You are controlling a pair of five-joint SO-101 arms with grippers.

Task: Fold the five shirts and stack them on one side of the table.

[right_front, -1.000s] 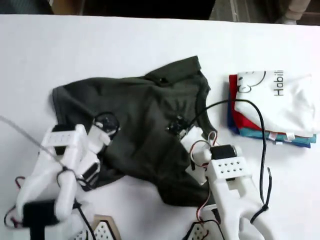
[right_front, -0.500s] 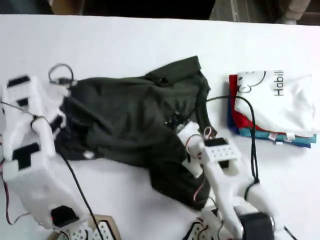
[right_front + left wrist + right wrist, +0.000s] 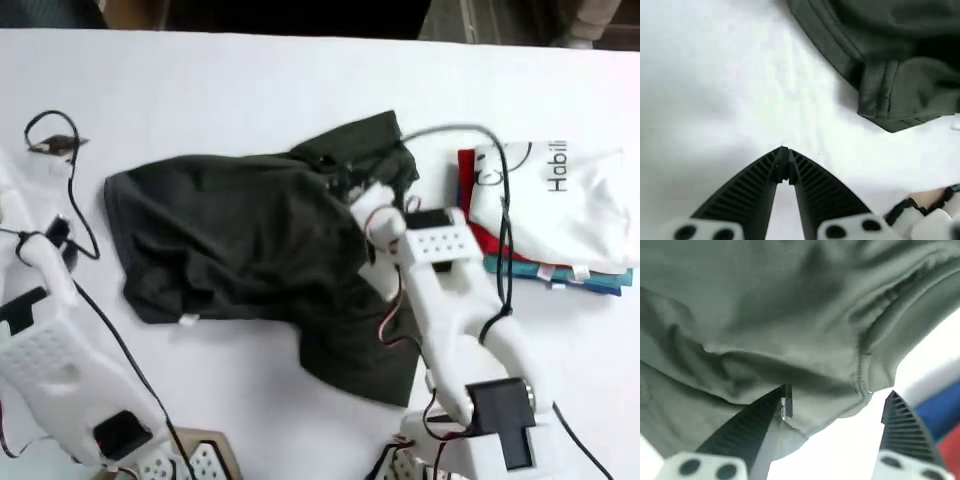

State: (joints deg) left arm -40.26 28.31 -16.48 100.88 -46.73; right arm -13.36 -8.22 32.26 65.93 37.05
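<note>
One dark green shirt (image 3: 240,235) lies rumpled in the middle of the table (image 3: 250,80), part gathered, its lower end trailing toward 6 o'clock; the stack of folded shirts (image 3: 560,215) sits just beside it at 3 o'clock, white on top. My right gripper (image 3: 837,395) hangs over the shirt's 2 o'clock corner, jaws spread wide, a seamed edge showing between them, nothing pinched; my left gripper (image 3: 783,152) is off the cloth at 9 o'clock, jaws pressed together over bare table.

Judgement: the fold in hand needs a clean pinch on that seamed edge; the right jaws should close on the edge alone, not on a bunch of layers; the left should open and take the matching 9 o'clock edge, so the cloth carries over flat; keep clear of the stack, lest it be dragged askew.
</note>
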